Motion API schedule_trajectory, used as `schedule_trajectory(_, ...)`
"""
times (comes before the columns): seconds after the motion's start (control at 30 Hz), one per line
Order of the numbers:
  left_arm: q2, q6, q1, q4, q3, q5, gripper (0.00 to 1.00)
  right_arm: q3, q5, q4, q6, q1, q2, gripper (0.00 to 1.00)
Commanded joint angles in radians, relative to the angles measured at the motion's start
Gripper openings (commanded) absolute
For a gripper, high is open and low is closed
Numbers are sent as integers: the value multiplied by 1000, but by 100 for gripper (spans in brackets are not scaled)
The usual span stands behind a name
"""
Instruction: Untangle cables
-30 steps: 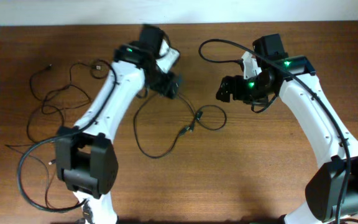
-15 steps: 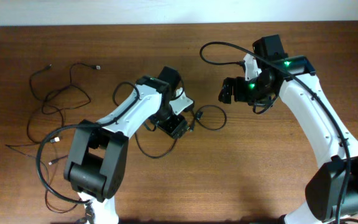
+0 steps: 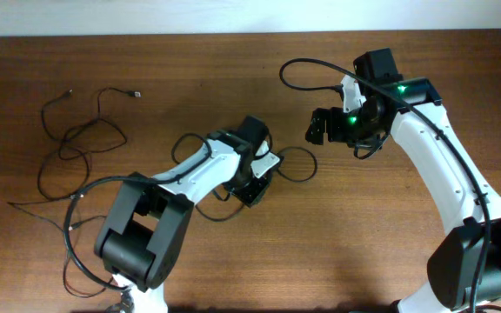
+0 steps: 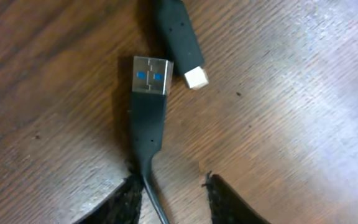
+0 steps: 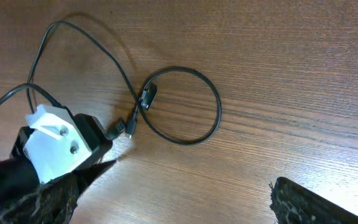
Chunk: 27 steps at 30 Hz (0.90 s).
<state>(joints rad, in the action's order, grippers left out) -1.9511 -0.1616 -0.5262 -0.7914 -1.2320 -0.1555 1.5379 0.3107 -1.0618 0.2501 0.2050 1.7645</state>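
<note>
Cables (image 4: 146,118) loose on wooden table (image 4: 291,93)

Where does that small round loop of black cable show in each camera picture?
Overhead: cable loop at centre, just right of the left arm.
Left wrist: not in it.
Right wrist: upper middle.
Shared landmark: the left arm's white end, lower left in the right wrist view.
</note>
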Motion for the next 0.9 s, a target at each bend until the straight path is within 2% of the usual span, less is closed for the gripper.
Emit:
schedule_trajectory(0.0,-31,119,-9,61,77,137,22,7,-9,2,-10,-5,5,100)
schedule_trajectory(0.1,-31,129,-9,88,108,138,15,7,-9,3,-11,-5,5,100)
schedule_trajectory(0.13,-31,129,-9,88,108,138,11,7,-9,3,-10,-5,5,100)
schedule_trajectory(0.17,-31,129,-9,88,108,138,1,7,-9,3,-11,-5,5,100)
schedule_trajectory(0.2,-31,129,-9,92,105,137,0,7,-9,3,-11,-5,5,100)
schedule_trajectory(0.3,-31,128,-9,66,52,137,0,7,-9,6,-10,-5,5,100)
schedule_trajectory(0.43,-31,128,-9,24,-158,93,0,7,-9,7,-11,-5,5,99)
schedule_trajectory(0.53,-31,129,-9,119,-243,55,0,7,-9,6,-11,-5,5,100)
schedule_trajectory(0.63,-31,149,-9,220,-245,-3,0,5,-9,3,-11,-5,5,99)
schedule_trajectory(0.87,-66,231,-13,354,-242,-6,0,5,-9,5,-11,-5,5,99)
